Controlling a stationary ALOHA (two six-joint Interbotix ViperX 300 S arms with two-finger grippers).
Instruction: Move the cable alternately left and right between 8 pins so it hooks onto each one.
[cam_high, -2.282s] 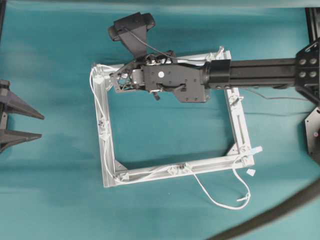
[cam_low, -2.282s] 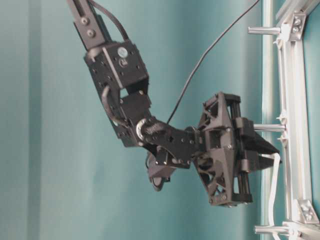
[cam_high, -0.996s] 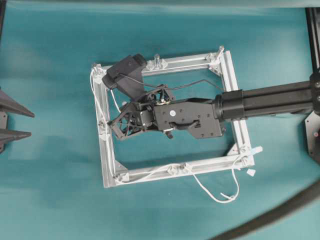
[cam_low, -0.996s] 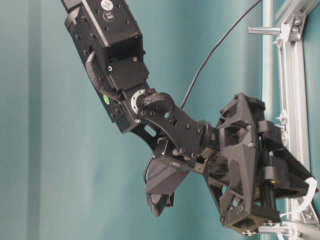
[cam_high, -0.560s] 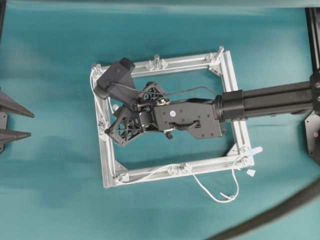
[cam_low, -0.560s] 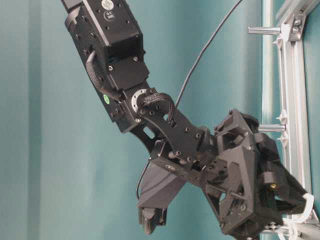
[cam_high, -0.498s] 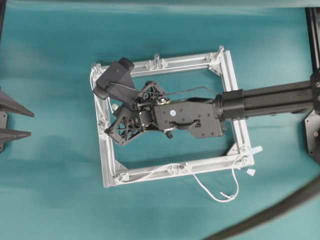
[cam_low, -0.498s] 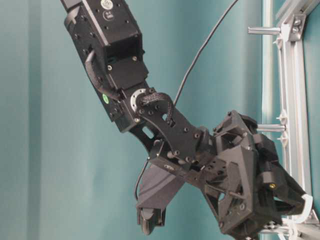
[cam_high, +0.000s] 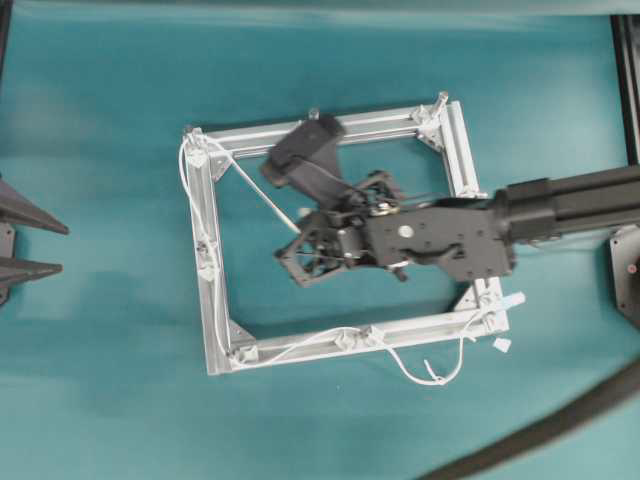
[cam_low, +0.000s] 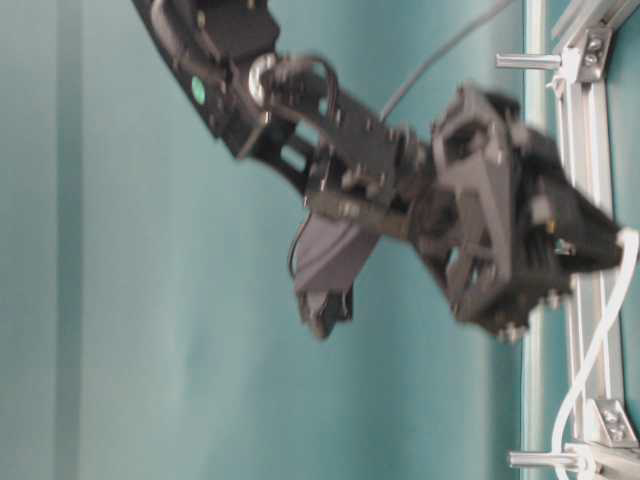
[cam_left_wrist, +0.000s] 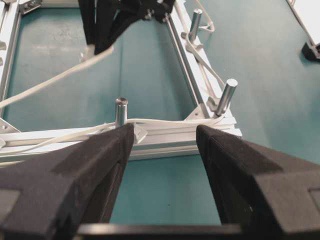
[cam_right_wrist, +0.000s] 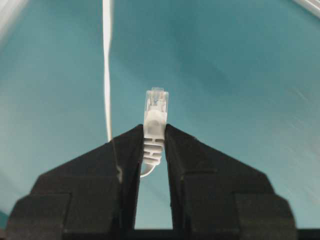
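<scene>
- Gripping the plug (cam_right_wrist: 155, 125) end of the cable (cam_high: 262, 195), the right hand (cam_high: 300, 262) is clenched on it; the wrist view shows the plug standing up between the two pads, clear tip past the fingertips.
- Right hand, position: inside the frame (cam_high: 330, 128), over the open middle, reaching in from the right side of the overhead view. The table-level view is blurred, so finer detail there cannot be read.
- Cable, held stretch: runs taut and straight from the hand up and left to the top-left corner pin (cam_high: 196, 155). Its long axis is a diagonal across the frame's interior.
- Cable, laid stretch: from that corner it follows the left rail down, then the bottom rail to the right, leaving it short of the bottom-right corner, ending in a slack loop (cam_high: 432, 375) on the tabletop (cam_high: 100, 400) outside the frame.
- Pins not yet hooked, by my reading: those on the top rail (cam_high: 313, 114) and right rail; the cable does not touch them. The top rail pin lies just above the hand, so the coming pass likely goes up toward it.
- Nearer arm: the right, already on the cable.
- Left hand (cam_left_wrist: 162, 165): spread wide, holding nothing, parked off the frame's left side with its fingers aimed at the left rail and two of its pins (cam_left_wrist: 121, 111).
- Risk, as judged: a taut diagonal may slip off the corner pin if pulled too hard.
</scene>
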